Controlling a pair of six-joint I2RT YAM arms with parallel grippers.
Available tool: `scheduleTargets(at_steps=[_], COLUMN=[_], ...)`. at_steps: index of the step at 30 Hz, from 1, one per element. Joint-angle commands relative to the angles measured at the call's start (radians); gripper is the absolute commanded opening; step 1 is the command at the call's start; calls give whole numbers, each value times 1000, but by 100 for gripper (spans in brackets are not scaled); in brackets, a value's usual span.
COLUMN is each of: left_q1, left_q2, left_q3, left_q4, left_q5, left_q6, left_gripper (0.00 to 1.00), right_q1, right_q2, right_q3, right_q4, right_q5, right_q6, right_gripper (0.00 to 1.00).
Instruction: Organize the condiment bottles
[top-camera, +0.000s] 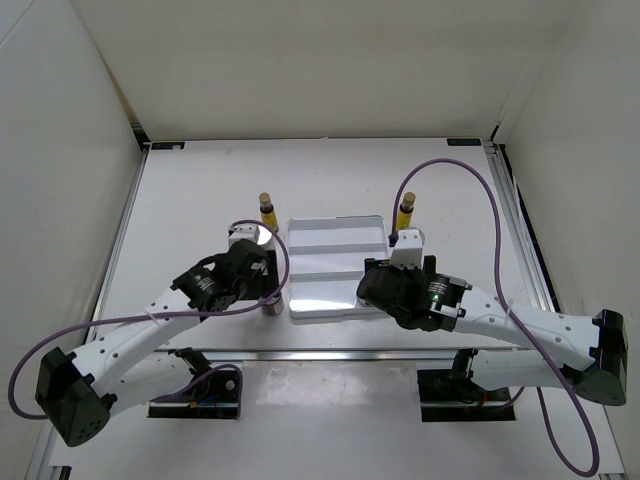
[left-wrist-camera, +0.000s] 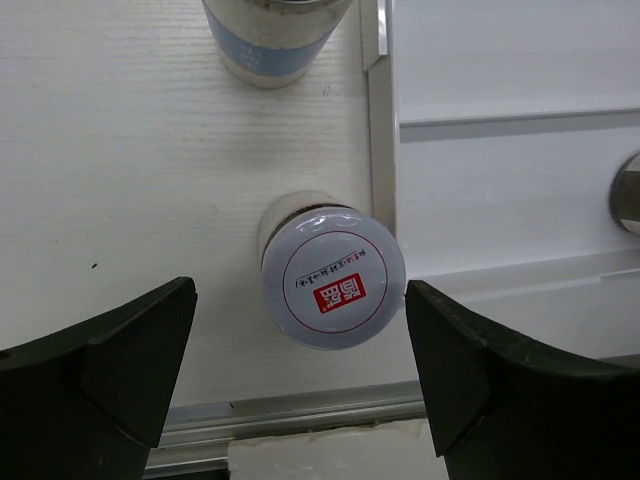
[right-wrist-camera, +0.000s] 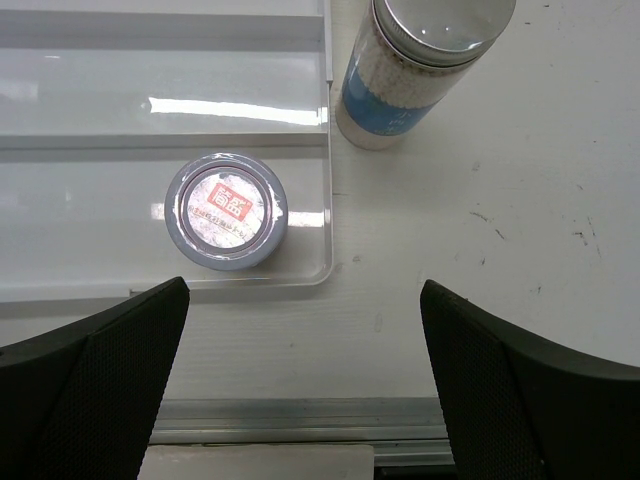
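One silver-lidded jar (right-wrist-camera: 226, 210) stands inside the tray (right-wrist-camera: 90, 190), in its near right corner, below my right jaws, which are spread wide. The second jar (left-wrist-camera: 333, 275) stands on the tabletop (left-wrist-camera: 120, 180) just left of the tray, between my left jaws, also spread.

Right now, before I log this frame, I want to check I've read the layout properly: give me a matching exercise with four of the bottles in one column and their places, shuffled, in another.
Things:
1 left jar
2 right jar
3 right white bottle
4 left amber bottle

Places:
A in the tray's near compartment
B on the table, right of the tray
C on the table, by the tray's far left corner
D on the table, left of the tray's near end

Pairs: 1-D, 2-A, 3-B, 4-C
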Motion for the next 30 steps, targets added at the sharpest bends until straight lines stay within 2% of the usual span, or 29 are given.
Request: scheduleTargets(at_steps=[1, 9, 17, 21, 22, 24, 25, 30], left_q1=[-5, -14, -14, -14, -14, -14, -14, -23], left_q2=[24, 123, 205, 216, 202, 183, 164, 137], left_q3=[-7, 23, 32, 32, 32, 32, 32, 122], left_q4=[-4, 25, 71, 71, 71, 71, 71, 7], left_q5=[-26, -26, -17, -8, 4, 5, 5, -9], left_q6=[-21, -12, -21, -21, -21, -21, -21, -30], left_gripper=[96, 100, 99, 85, 74, 64, 56, 39], right_q1=[4, 4, 4, 4, 4, 4, 4, 4], right_q2=[3, 3, -6, -28, -28, -28, -28, -37], right_q3=[-6, -16, -25, -45, -45, -45, -45, -54], right_q4=[21, 21, 21, 21, 21, 21, 21, 21], right_q5=[25, 25, 25, 25, 25, 16, 16, 16], right_q6=[20, 20, 20, 30, 30, 30, 30, 40], right_gripper=[100, 100, 100, 100, 100, 100, 100, 100])
